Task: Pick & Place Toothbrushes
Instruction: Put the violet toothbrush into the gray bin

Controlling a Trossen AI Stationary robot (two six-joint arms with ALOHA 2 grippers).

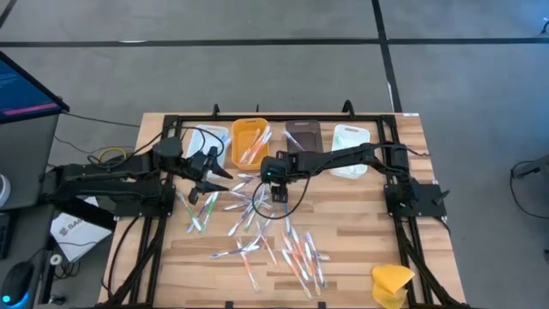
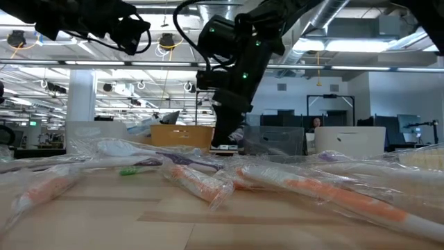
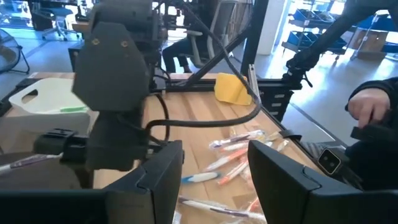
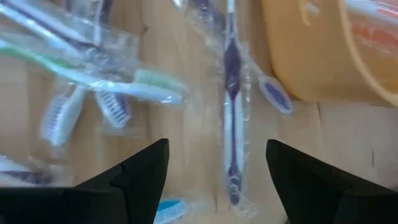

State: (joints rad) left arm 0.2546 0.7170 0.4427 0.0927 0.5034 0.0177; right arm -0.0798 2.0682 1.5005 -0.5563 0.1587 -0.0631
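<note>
Roughly early | a few toothbrushes [image 1: 257, 225] sit in my orange tray [image 1: 250, 142], most scattered on table [image 1: 360, 232] | right gripper [image 4: 217, 177] wide, empty, above purple brush [image 4: 231, 118] | left gripper [image 3: 214, 180] parted, empty.

Between the right gripper's [image 4: 217, 171] spread dark fingers [image 4: 140, 168] lies a wrapped purple-and-white toothbrush [image 4: 231, 118] on the wooden table [image 4: 180, 134]. A green toothbrush [image 4: 106, 78] crosses others nearby, and the orange tray [image 4: 329, 56] sits just beside.
</note>
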